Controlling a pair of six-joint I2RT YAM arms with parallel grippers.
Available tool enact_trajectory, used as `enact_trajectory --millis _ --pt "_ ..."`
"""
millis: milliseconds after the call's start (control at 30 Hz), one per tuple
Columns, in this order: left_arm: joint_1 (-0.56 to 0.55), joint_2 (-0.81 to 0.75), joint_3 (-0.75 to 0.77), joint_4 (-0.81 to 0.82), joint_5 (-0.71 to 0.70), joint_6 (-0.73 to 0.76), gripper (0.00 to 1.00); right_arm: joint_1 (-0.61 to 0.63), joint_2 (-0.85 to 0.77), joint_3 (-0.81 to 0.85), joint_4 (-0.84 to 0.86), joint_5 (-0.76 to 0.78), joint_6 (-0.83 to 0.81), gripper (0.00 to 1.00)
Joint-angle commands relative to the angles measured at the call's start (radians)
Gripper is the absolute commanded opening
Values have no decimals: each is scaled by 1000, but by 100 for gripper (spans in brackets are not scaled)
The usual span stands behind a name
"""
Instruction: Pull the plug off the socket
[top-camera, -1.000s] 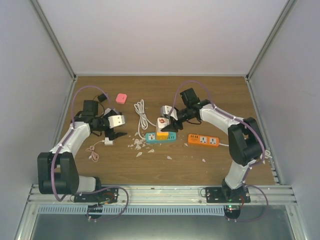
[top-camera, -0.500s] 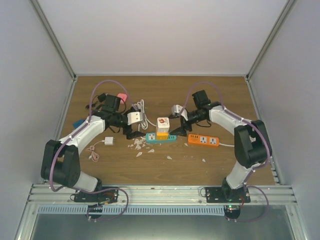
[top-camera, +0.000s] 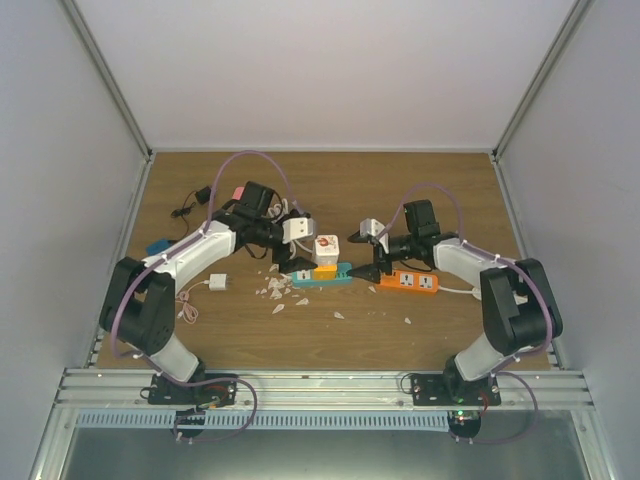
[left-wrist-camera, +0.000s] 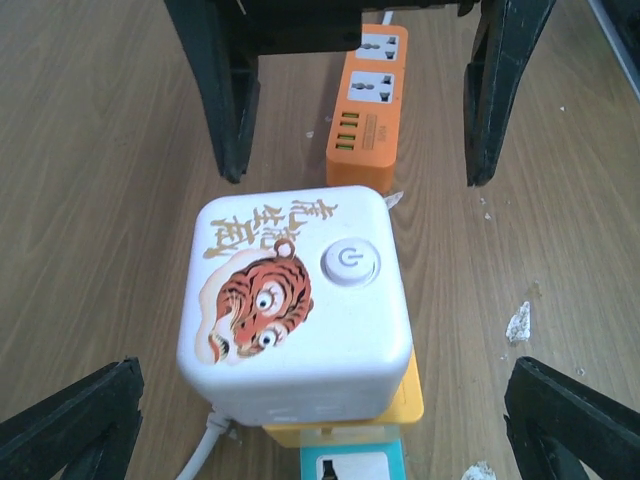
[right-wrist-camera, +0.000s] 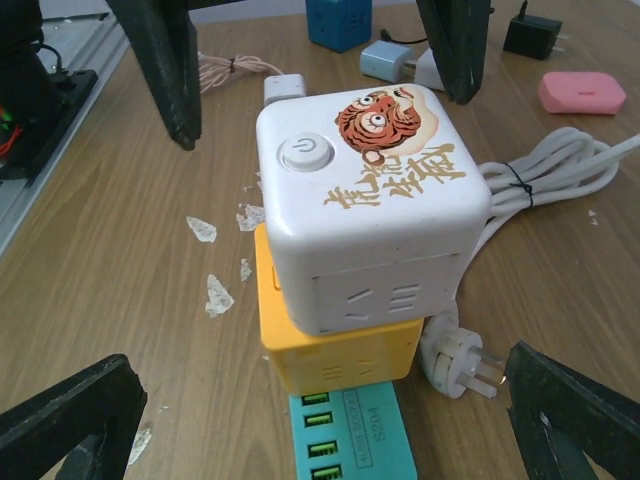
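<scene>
Plainly found left gripper (top-camera: 295, 262) and right gripper (top-camera: 369, 272) both spread wide, flanking the plug (left-wrist-camera: 295, 300) with open room either side. Glossy rounded white cube, seated atop a yellow block (right-wrist-camera: 340, 355), seemingly plugged into the teal strip (right-wrist-camera: 352, 440) on wood-grain table (left-wrist-camera: 100, 200).

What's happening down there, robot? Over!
Left gripper open, right gripper open, either side of white tiger cube. Cube seated on yellow adapter, teal strip. Loose cord plug alongside.
</scene>
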Motion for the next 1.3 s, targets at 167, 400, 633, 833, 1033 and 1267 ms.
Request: enact_trajectory --millis 167,400,633,833,1033,1267 --pt "-45 54 55 48 15 -39 95 97 19 -49 238 64 87 100" --pt "-63 80 56 48 30 -44 86 149 65 -98 426 132 168 100" --pt "-74 99 54 56 41 -53 77 185 129 -116 519 165 195 100" --pt "-74 97 54 50 43 -46 67 193 174 -114 550 175 187 97" --pt "-74 96 54 46 47 -47 54 193 205 -107 568 174 184 84" --pt "-72 81 65 37 86 -44 33 193 222 -107 548 169 168 69"
